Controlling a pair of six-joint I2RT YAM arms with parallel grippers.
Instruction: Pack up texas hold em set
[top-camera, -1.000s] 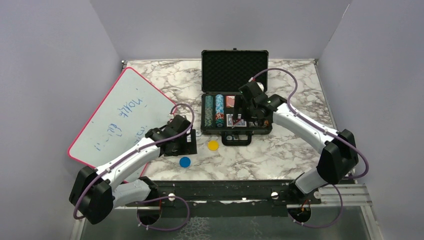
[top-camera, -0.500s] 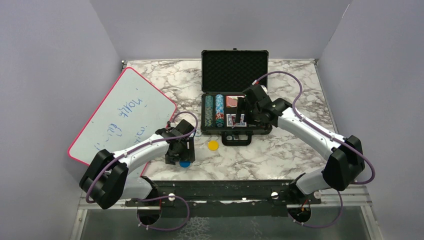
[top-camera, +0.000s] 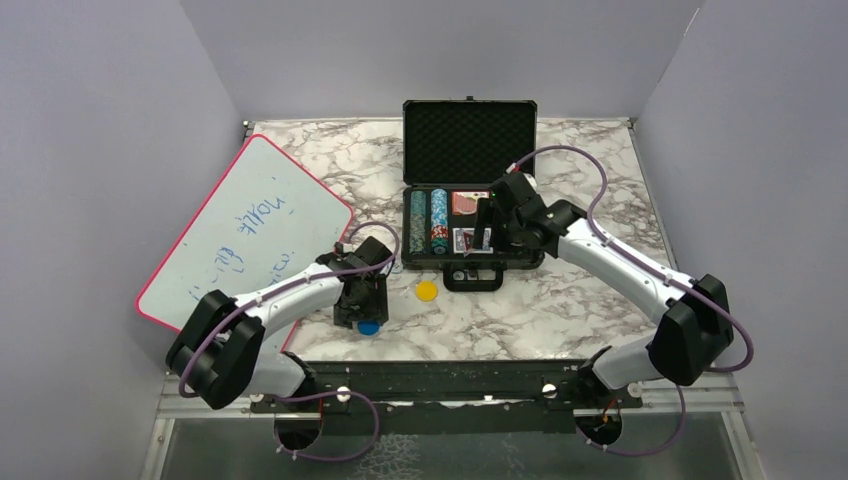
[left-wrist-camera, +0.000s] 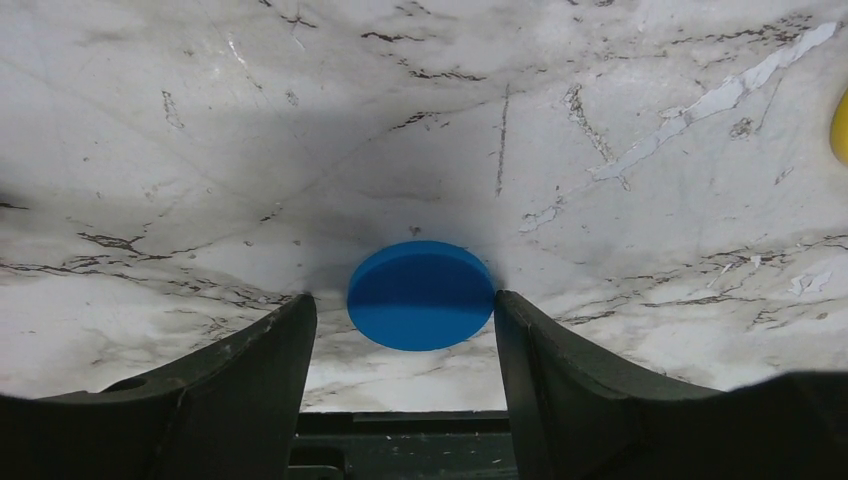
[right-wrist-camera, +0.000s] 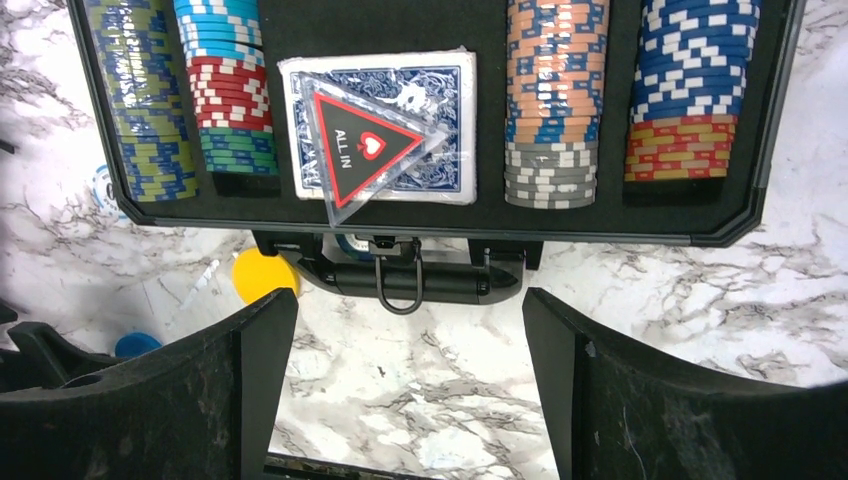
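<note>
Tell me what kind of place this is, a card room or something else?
Probably a robot lab test cell, not a card room: a marble-patterned tabletop boxed in by plain grey partition walls, two white-and-black robot arms mounted at its near edge, and an open black foam-lined briefcase of poker chips.

Robot test cell, laboratory type: plain grey partition walls (top-camera: 100, 150) enclose a marble-patterned tabletop (top-camera: 560, 310); black mounting rail (top-camera: 450, 385) along near edge.
</note>
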